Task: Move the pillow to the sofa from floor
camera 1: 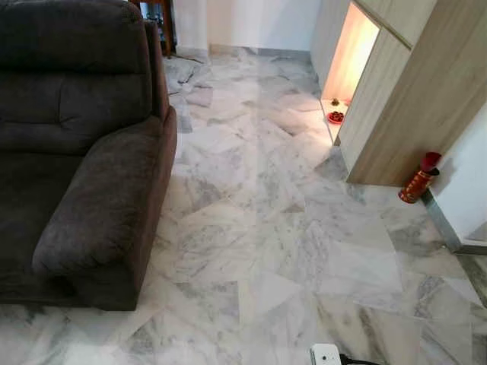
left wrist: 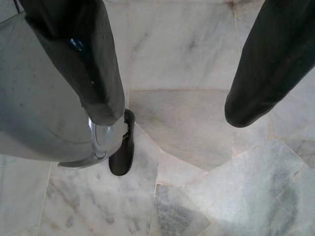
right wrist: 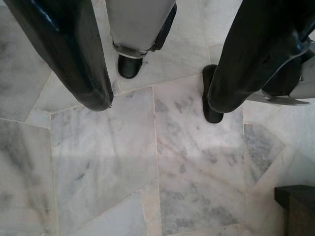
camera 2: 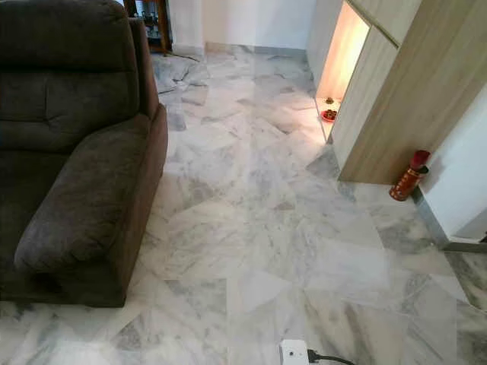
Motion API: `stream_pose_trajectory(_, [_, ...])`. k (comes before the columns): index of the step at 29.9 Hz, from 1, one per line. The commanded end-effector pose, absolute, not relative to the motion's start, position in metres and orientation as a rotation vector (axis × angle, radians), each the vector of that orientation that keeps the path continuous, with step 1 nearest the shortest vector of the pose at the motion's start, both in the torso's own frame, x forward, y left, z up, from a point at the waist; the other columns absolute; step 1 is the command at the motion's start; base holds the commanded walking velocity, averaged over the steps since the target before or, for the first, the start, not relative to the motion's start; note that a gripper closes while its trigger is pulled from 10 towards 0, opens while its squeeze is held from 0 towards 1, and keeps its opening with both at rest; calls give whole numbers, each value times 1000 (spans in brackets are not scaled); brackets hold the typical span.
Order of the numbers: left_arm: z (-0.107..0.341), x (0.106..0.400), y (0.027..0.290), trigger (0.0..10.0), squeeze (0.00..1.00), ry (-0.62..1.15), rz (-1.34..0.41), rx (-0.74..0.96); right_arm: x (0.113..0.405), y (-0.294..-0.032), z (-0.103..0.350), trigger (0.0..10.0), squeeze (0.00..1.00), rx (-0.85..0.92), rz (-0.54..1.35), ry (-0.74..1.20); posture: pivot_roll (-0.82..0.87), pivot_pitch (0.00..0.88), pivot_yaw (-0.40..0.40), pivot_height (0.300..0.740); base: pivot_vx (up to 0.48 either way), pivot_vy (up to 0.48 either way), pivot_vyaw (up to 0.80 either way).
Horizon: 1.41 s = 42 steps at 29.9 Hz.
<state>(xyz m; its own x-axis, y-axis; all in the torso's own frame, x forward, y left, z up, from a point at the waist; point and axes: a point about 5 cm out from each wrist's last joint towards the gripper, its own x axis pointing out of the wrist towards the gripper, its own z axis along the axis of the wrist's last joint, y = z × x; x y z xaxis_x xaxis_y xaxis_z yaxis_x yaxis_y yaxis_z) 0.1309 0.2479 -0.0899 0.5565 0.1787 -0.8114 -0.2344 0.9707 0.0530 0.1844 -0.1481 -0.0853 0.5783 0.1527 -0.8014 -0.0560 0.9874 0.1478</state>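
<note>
A dark brown fabric sofa point(camera 1: 76, 144) stands at the left, its padded armrest point(camera 1: 106, 205) facing the open marble floor point(camera 1: 266, 228). My left gripper point(left wrist: 172, 113) hangs open above the floor tiles, nothing between its black fingers point(left wrist: 98, 73). My right gripper point(right wrist: 157, 105) also hangs open over bare marble, with the robot's dark feet point(right wrist: 129, 66) below it.
A wooden cabinet point(camera 1: 411, 99) with a lit niche stands at the right. A red decorative canister point(camera 1: 419, 179) leans beside it against the white wall. A white plug adapter with a black cable point(camera 1: 326, 355) is fixed to the robot, above the floor.
</note>
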Motion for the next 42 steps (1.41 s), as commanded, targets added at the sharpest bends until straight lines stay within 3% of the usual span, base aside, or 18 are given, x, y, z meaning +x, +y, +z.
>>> stream_pose_trajectory(1, [-92, 124, 248, 10000, 0, 970, 243, -56, 179, -150, -88, 10000, 0, 116, 112, 959, 98, 119, -36, 740, 0, 0, 0])
stream_pose_trajectory(16, [-94, 122, 247, 10000, 0, 987, 279, -94, 178, -150, -88, 10000, 0, 120, 102, 972, 97, 122, -36, 740, -98, 32, 267])
stream_pose_trajectory(42, [-94, 121, 247, 10000, 0, 990, 281, -101, 179, -149, -88, 10000, 0, 124, 107, 969, 99, 122, -35, 740, -246, 254, 0])
